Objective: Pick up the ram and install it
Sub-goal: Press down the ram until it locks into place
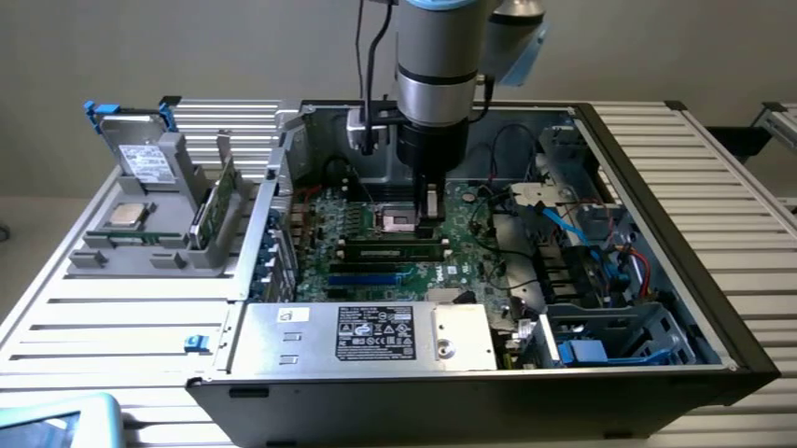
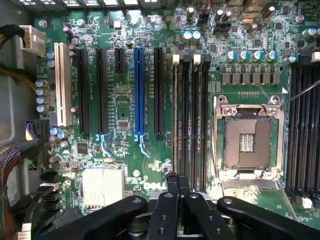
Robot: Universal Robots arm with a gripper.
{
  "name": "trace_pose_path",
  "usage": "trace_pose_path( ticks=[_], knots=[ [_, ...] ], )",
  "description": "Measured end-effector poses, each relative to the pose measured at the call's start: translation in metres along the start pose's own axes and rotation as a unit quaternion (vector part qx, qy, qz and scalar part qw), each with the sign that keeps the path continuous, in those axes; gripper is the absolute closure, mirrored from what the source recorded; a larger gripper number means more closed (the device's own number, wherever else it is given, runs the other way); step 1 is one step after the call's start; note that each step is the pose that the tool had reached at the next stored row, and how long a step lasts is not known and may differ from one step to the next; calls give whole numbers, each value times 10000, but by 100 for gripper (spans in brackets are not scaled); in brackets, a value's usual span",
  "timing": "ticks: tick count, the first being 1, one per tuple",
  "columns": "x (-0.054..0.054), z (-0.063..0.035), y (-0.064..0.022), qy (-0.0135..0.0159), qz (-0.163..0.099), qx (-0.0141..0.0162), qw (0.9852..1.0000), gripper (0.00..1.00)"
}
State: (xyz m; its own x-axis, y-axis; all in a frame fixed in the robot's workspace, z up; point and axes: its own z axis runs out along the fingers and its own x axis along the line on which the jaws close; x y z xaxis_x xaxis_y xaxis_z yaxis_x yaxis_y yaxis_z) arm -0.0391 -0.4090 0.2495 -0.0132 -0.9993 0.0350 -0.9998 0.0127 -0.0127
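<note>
While pinched claw (image 1: pixel 430 210) hovers over motherboard (image 1: pixel 471 224), ram (image 1: pixel 226 203) stands edgewise (gray holder (image 1: pixel 149 254))

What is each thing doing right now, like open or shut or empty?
gripper, shut, holding nothing, above the motherboard.
ram, standing upright in the grey holder.
processor socket, empty.
computer case, side open.

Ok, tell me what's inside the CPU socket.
The CPU socket holds no chip: a bare dark contact bed inside its metal frame. The gripper covers the board at the socket's near edge.
</note>
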Motion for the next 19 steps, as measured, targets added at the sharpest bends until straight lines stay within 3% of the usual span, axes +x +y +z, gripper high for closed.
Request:
trace_pose_path(
  ticks=[6,19],
  knots=[
    [20,76,1,-4,1,0,10000,89],
    [16,180,-1,-49,1,-1,10000,89]
  ],
)
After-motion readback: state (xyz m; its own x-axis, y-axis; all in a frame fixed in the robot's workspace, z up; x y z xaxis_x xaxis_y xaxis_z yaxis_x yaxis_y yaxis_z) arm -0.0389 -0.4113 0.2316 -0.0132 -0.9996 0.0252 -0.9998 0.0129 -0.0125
